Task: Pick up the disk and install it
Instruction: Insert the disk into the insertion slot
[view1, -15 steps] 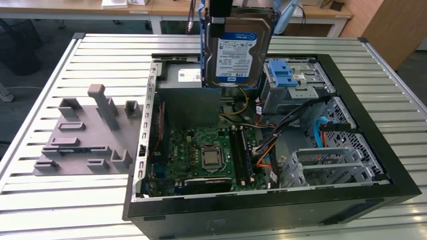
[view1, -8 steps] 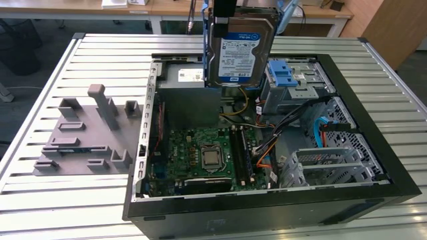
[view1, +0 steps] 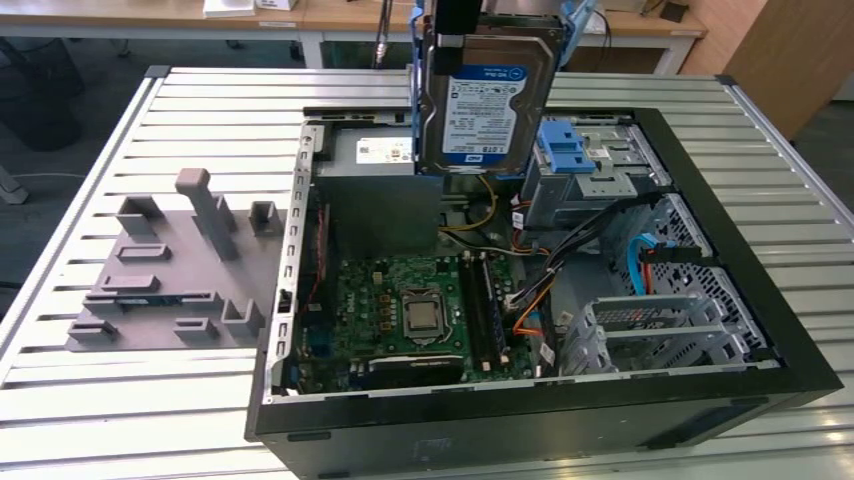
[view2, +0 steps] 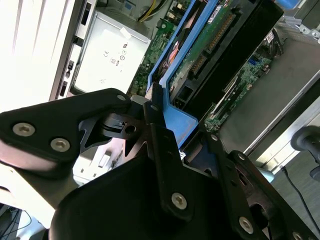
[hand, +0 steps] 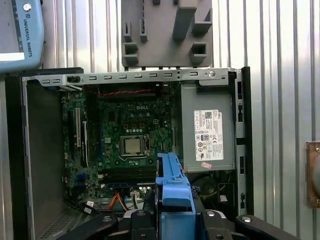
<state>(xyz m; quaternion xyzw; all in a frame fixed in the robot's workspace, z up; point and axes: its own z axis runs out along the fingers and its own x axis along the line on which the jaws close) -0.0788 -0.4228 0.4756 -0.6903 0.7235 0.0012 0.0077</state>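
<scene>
High over the open computer case, I've got the disk hanging on edge with its label face turned to the exterior view. My fingers are clamped on its top end, pinching across the blue rail.

So the pick-up is done, folks, and by my reckoning we're in the carry-and-line-up part of the install. The disk touches nothing but me.

Down below the fingers sit the grey power supply box and the green circuit board. Off to one side of the fingers, toward the exterior view's right, is the drive cage with its blue latch. The empty silver cage, nearer the exterior view, looks to me like where this disk belongs. The disk hangs away from it, not in it.

As I judge it, seating the disk calls for bringing it square to the cage's opening and matching the rails to the guides. It must also stay clear of the cables bunched beside the cage.

Out past the case, well apart from the fingers, a grey fixture rests on the counter.
</scene>
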